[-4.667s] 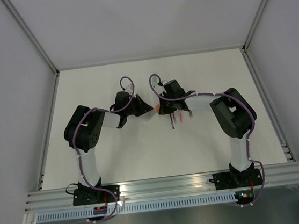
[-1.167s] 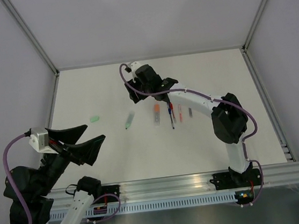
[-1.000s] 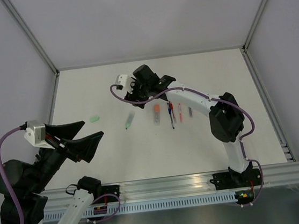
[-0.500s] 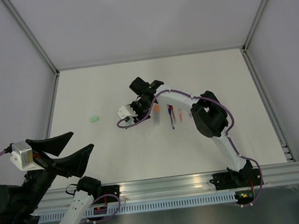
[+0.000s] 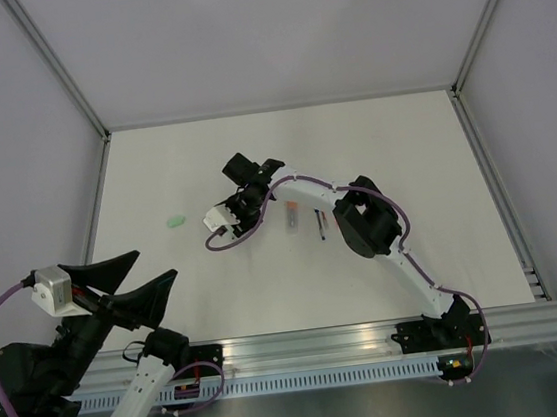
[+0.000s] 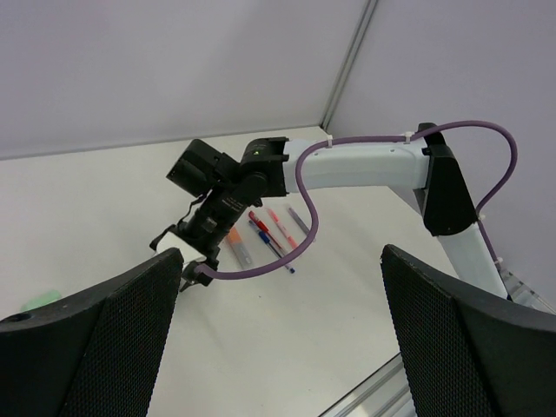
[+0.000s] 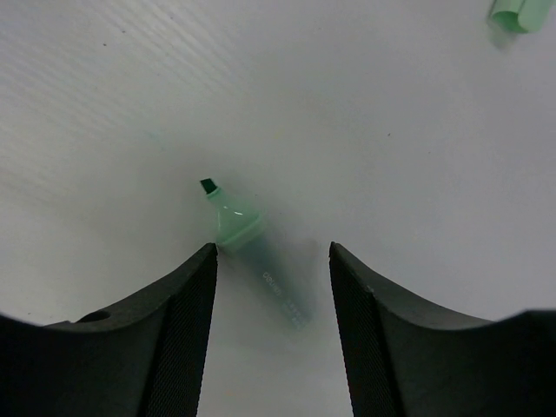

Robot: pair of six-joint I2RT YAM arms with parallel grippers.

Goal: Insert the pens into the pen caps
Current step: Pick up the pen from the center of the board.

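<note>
the left gripper (image 5: 149, 266) hangs high over the near left corner, its jaws spread wide and holding nothing. out on the white table (image 5: 403, 154) a short mint green plastic cap (image 5: 173, 221) lies alone, well apart from everything else. just right of it the right gripper (image 7: 274, 249) is low over a pale green plastic highlighter pen with a dark chisel tip (image 7: 236, 224). its jaws are apart, straddling the barrel, and not yet clamped on it.

the step in hand looks like the pick of this pen. it lies slanted across the gap, its collar almost against one finger and well clear of the other. so the wrist would do well to turn square to the barrel and centre over it before closing, or the pen may pivot or skid. gripping behind the collar leaves the tip free for the cap.

count: one loose cap, one green pen under the jaws. beyond that, the left wrist view shows a row of five thin sticks: an orange-ended grey pen (image 6: 236, 245), a blue pen (image 6: 271, 246), a red pen (image 6: 259, 220), a salmon pen (image 6: 278, 221) and a dark grey pen (image 6: 298, 221). i cannot tell whether the orange end is a cap.
</note>
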